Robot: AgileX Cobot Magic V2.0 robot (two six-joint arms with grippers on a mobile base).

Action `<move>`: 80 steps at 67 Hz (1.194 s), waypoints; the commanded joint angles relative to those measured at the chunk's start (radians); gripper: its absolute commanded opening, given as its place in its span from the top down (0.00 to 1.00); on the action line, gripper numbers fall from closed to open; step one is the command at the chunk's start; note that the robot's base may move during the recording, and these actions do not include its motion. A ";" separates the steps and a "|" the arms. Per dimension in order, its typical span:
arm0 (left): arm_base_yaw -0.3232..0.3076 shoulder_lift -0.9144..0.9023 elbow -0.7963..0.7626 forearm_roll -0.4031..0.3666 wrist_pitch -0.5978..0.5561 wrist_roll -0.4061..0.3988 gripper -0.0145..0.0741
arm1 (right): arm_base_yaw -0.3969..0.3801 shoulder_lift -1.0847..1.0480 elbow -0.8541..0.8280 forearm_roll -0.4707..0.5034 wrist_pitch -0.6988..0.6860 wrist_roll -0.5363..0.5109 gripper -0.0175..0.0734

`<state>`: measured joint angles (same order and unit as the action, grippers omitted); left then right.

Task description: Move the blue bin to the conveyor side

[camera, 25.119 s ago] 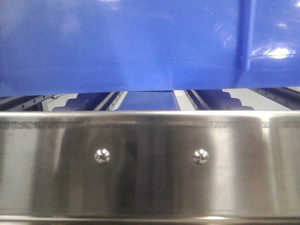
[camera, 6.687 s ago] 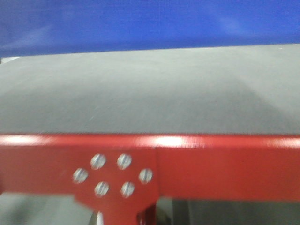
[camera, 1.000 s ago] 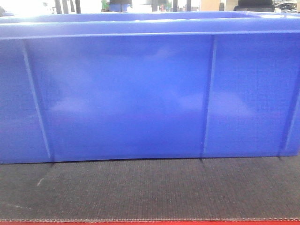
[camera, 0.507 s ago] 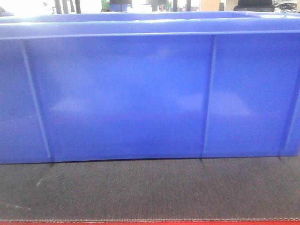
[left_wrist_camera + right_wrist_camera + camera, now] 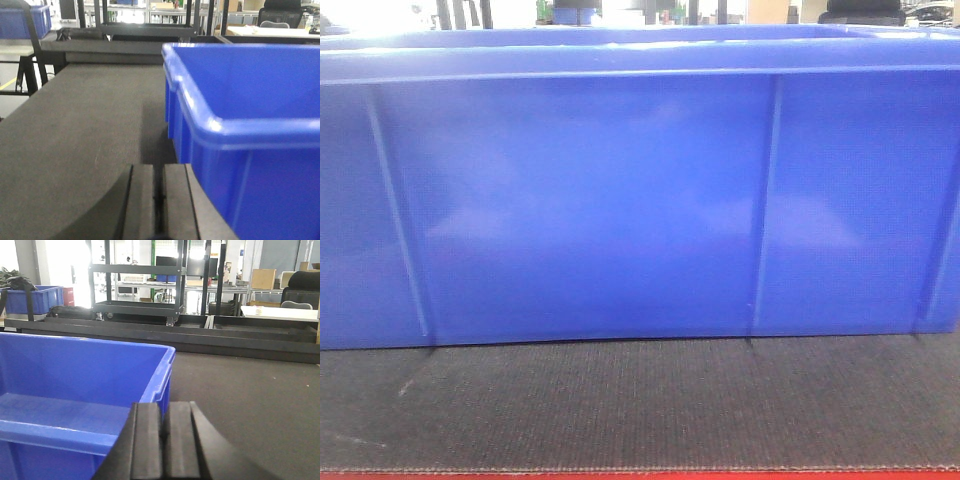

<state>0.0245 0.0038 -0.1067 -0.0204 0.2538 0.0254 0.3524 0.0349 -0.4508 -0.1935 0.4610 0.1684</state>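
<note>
- Across the front view, the blue bin (image 5: 620,200) fills nearly the whole width, its long wall upright with thin vertical ribs and a thickened rim on top.
- It sits flat on the conveyor side (image 5: 640,405), the dark grey woven belt, with a strip of bare belt showing in front of it and a thin red edge (image 5: 640,475) at the very bottom.
- From my left wrist, the bin (image 5: 240,125) stands to the right of my left claw (image 5: 159,200), its near corner and rounded rim close beside me; I cannot tell whether the finger touches the wall.
- My left claw's two dark fingers (image 5: 140,200) lie pressed together with only a thin seam between them, gripping nothing.
- The belt (image 5: 75,130) stretches away on the left of that view, bare and wide, toward a dark frame (image 5: 100,45) at its far end.
- From my right wrist, the bin (image 5: 65,385) lies to the left, its open inside and far corner in sight; nothing shows in the part I can see.
- My right claw (image 5: 162,440) is also pressed together, fingers (image 5: 147,440) side by side, holding nothing, just beside the bin's end rim.
- Farther back stand a black wheeled rack (image 5: 140,285) and another blue crate (image 5: 35,297) at the left.
</note>
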 commanded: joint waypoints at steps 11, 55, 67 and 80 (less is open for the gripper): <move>0.000 -0.004 0.107 0.000 -0.170 -0.001 0.84 | -0.002 -0.004 0.004 -0.014 -0.024 -0.002 0.88; 0.000 -0.004 0.107 0.000 -0.167 -0.001 0.84 | -0.002 -0.004 0.004 -0.014 -0.024 -0.002 0.88; 0.000 -0.004 0.107 0.000 -0.167 -0.001 0.84 | -0.002 -0.004 0.011 -0.014 -0.025 -0.002 0.88; 0.000 -0.004 0.107 0.000 -0.167 -0.001 0.84 | -0.115 -0.004 0.072 0.105 -0.078 -0.087 0.88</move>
<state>0.0245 0.0038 0.0012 -0.0204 0.1077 0.0254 0.2982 0.0349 -0.4030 -0.1656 0.4306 0.1510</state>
